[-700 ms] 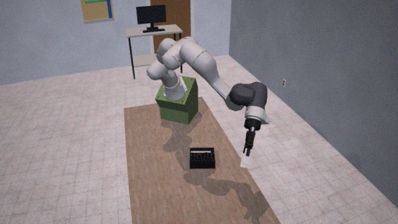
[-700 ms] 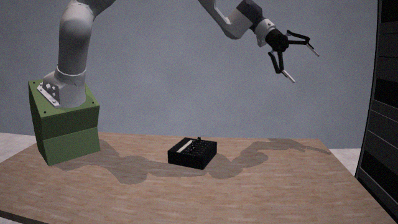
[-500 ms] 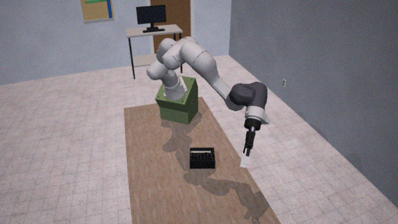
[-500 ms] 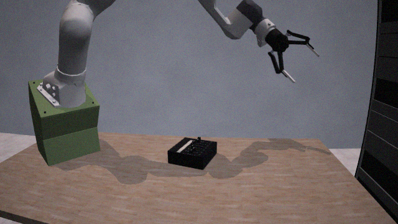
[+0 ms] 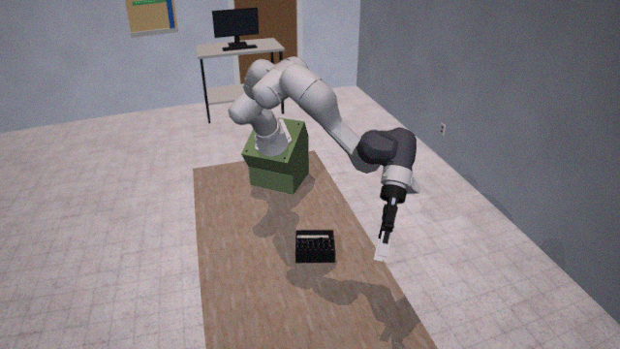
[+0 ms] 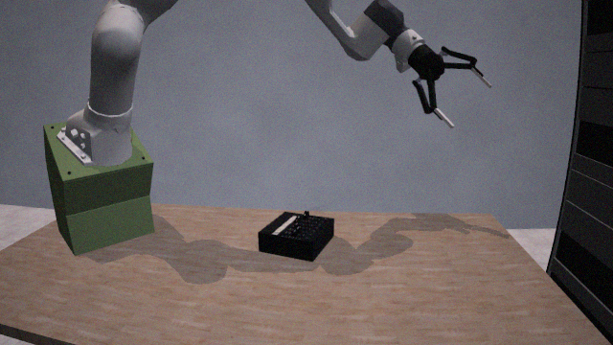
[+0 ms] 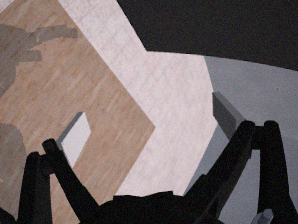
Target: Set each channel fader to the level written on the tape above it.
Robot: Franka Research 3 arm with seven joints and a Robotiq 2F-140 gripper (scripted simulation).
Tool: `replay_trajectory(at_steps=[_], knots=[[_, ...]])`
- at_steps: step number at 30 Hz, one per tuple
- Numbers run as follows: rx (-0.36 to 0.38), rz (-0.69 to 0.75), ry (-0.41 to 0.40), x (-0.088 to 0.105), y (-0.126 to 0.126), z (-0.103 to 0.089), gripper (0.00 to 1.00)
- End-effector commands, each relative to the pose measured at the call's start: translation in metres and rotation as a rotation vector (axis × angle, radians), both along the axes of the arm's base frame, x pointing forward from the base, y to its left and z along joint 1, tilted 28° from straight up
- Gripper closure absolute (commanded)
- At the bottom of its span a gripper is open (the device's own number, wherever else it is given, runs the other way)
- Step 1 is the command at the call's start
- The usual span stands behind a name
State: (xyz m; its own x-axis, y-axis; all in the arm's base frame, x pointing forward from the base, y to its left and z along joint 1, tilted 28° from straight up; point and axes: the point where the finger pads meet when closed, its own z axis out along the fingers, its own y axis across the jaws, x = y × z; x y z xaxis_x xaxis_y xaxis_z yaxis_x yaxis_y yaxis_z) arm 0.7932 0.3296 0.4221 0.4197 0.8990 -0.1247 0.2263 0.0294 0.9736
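Observation:
The lighting desk [image 5: 315,246] is a small black box standing on the wooden table, with a pale tape strip along its far edge. It also shows in the exterior view [image 6: 296,235], where one fader cap sticks up at its back. The faders and tape levels are too small to read. My gripper [image 6: 461,99] is open and empty, high in the air and well to the right of the desk, beyond the table's side edge in the top view [image 5: 385,242].
The green pedestal [image 5: 277,156] carrying my arm stands at the far end of the table. A dark shelf unit [image 6: 584,168] stands close off the table's right side. A grey wall runs along the right.

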Motion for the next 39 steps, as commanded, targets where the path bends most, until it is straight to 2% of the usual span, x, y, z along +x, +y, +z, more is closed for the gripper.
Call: replay_trajectory(at_steps=[1, 4, 7, 8, 13, 14, 19, 20, 25, 26, 32, 33, 39], knots=[[0.063, -0.011, -0.007, -0.003, -0.005, -0.008, 0.0], [0.227, -0.048, -0.021, -0.012, -0.019, -0.032, 0.0], [0.227, -0.048, -0.021, -0.012, -0.019, -0.032, 0.0], [0.307, -0.071, -0.028, -0.018, -0.026, -0.043, 0.0], [0.307, -0.071, -0.028, -0.018, -0.026, -0.043, 0.0], [0.399, -0.101, -0.037, -0.024, -0.034, -0.057, 0.0], [0.399, -0.101, -0.037, -0.024, -0.034, -0.057, 0.0], [0.501, -0.138, -0.047, -0.033, -0.043, -0.072, 0.0], [0.501, -0.138, -0.047, -0.033, -0.043, -0.072, 0.0], [0.613, -0.185, -0.06, -0.043, -0.054, -0.088, 0.0], [0.613, -0.185, -0.06, -0.043, -0.054, -0.088, 0.0], [0.732, -0.241, -0.075, -0.056, -0.065, -0.105, 0.0], [0.732, -0.241, -0.075, -0.056, -0.065, -0.105, 0.0]])
